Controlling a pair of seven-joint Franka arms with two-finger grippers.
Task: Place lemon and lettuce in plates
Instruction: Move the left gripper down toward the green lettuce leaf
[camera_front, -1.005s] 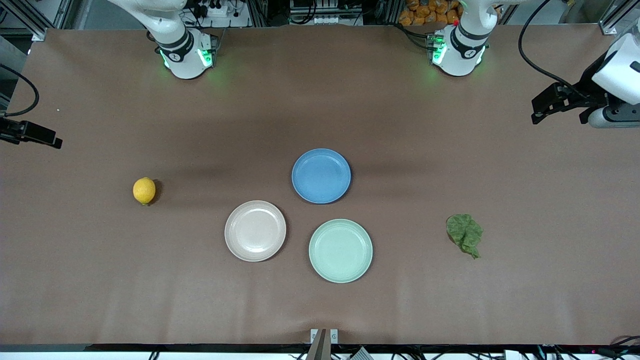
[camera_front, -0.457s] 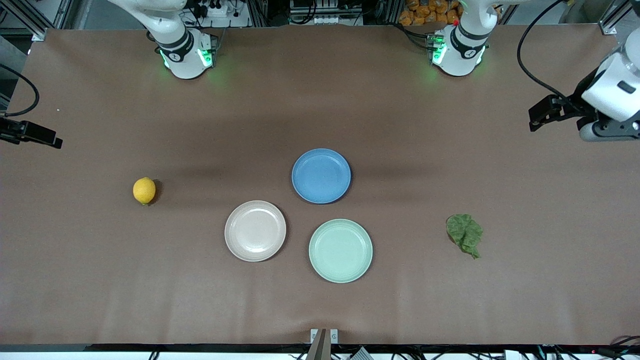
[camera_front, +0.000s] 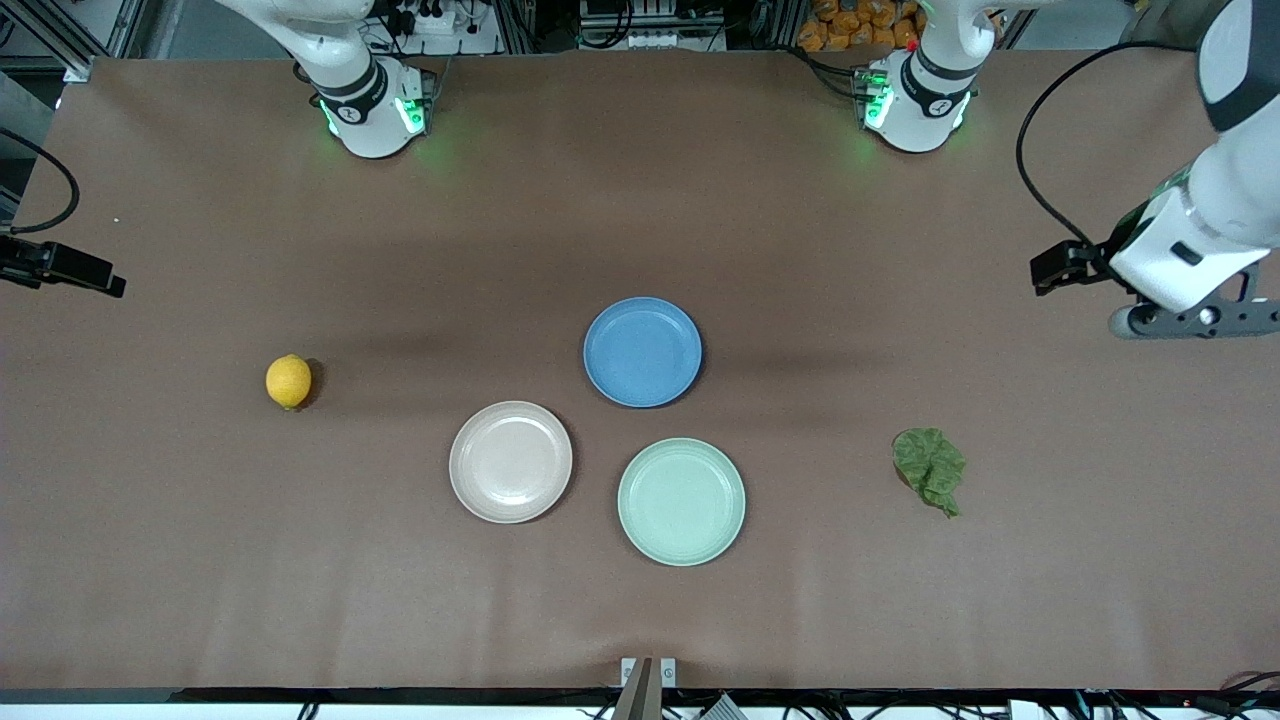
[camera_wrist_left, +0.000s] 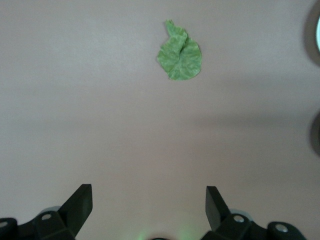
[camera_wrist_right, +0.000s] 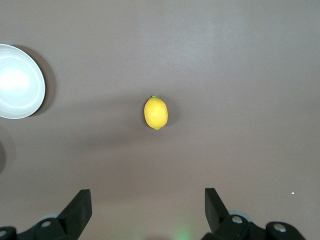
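Note:
The lemon (camera_front: 288, 381) lies on the brown table toward the right arm's end, and it shows in the right wrist view (camera_wrist_right: 156, 112). The lettuce (camera_front: 930, 468) lies flat toward the left arm's end, and it shows in the left wrist view (camera_wrist_left: 179, 52). The pink-beige plate (camera_front: 510, 461) and the mint green plate (camera_front: 681, 501) sit side by side mid-table, both with nothing on them. My left gripper (camera_wrist_left: 149, 200) is open and holds nothing, high over bare table short of the lettuce. My right gripper (camera_wrist_right: 148, 202) is open and holds nothing, high over bare table short of the lemon.
A blue plate (camera_front: 642, 351) with nothing on it sits just farther from the front camera than the other two. The left arm (camera_front: 1190, 250) hangs over its end of the table. The pink-beige plate's rim (camera_wrist_right: 20, 82) shows at the edge of the right wrist view.
The left arm has swung in over the table and tilted, so its hand now lies closer to the lettuce. The right arm has not moved. The lemon, lettuce and plates are unmoved.

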